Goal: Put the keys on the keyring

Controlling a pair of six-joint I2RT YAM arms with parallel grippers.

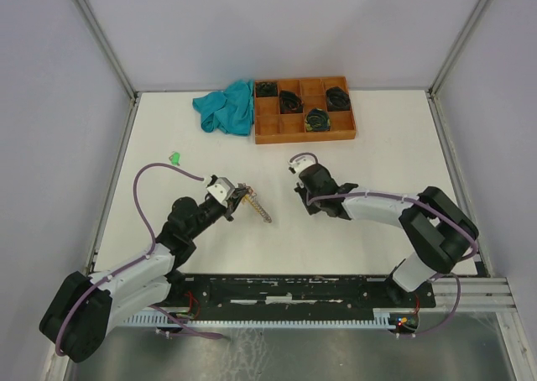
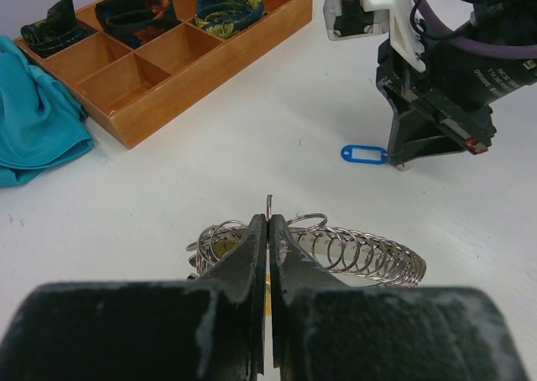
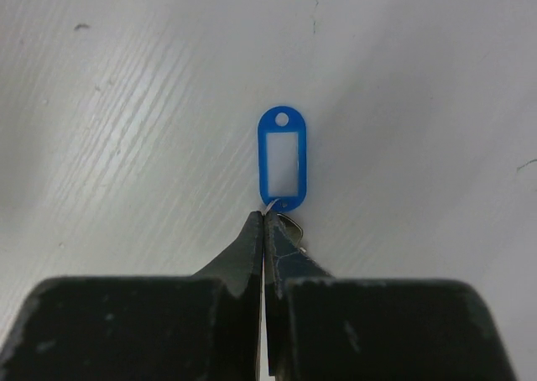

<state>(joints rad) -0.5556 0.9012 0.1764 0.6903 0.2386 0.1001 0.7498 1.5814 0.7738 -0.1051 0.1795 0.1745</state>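
Note:
My left gripper (image 2: pixel 269 221) is shut on the thin wire of the keyring (image 2: pixel 269 203), well above the table. A row of small silver rings (image 2: pixel 361 255) hangs on it to the right, and a yellow bit shows between the fingers. From above, the keyring (image 1: pixel 257 207) trails right of the left gripper (image 1: pixel 238 198). My right gripper (image 3: pixel 265 217) is shut on the little ring of the blue-tagged key (image 3: pixel 282 156), which lies flat on the table; its metal blade is mostly hidden behind the right finger. A green-tagged key (image 1: pixel 175 158) lies apart at the left.
An orange-brown tray (image 1: pixel 304 129) with black coiled bundles stands at the back. A teal cloth (image 1: pixel 226 106) is bunched to its left. The right gripper (image 2: pixel 411 142) stands on the table just beyond the keyring, with the blue tag (image 2: pixel 363 153) at its tip.

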